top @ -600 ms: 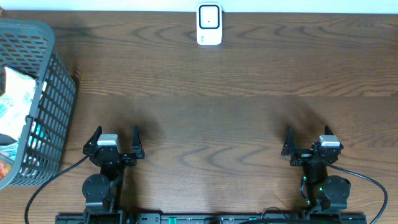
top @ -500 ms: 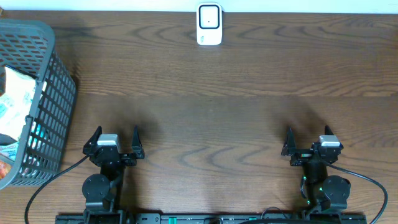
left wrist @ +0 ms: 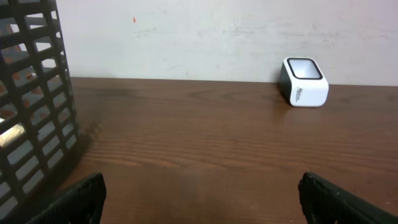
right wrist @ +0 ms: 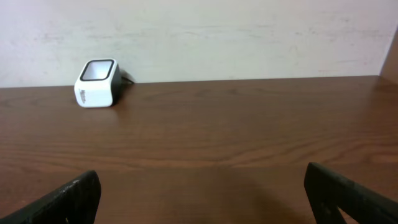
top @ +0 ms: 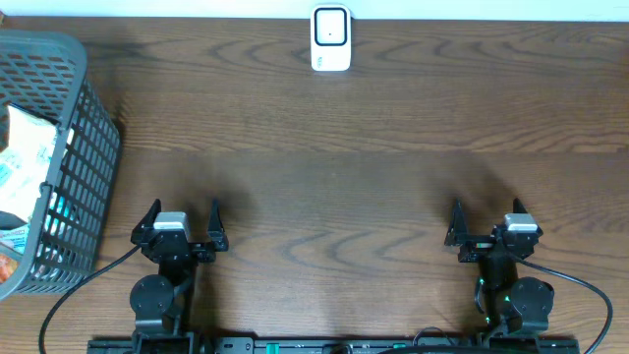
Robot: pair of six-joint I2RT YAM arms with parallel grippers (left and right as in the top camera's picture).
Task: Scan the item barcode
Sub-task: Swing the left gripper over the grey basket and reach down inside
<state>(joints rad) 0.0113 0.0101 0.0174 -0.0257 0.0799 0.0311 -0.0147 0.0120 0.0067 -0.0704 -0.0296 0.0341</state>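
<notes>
Two grippers, both spread wide and holding nothing, sit at the near edge of the table [top: 334, 167]: the left gripper [top: 185, 208] toward the near-left corner, the right gripper [top: 486, 211] toward the near-right corner, well apart from each other. One dark mesh basket [top: 90, 187] stands at the left edge and runs partly out of view, its near corner close to the left gripper but not touching it. Several packets [top: 27, 147], white and blue with a trace of orange lower down, lie inside the basket; which of them bears the barcode cannot be told. They lie to the left of and beyond the left gripper, behind the basket's mesh, and far across the table from the right gripper. One white scanner [top: 331, 37] with a dark window stands at the middle of the far edge, close to the pale wall [left wrist: 199, 37], well apart from both grippers. Open brown wood fills the stretch from the near edge to the scanner and from the basket to the right edge.
</notes>
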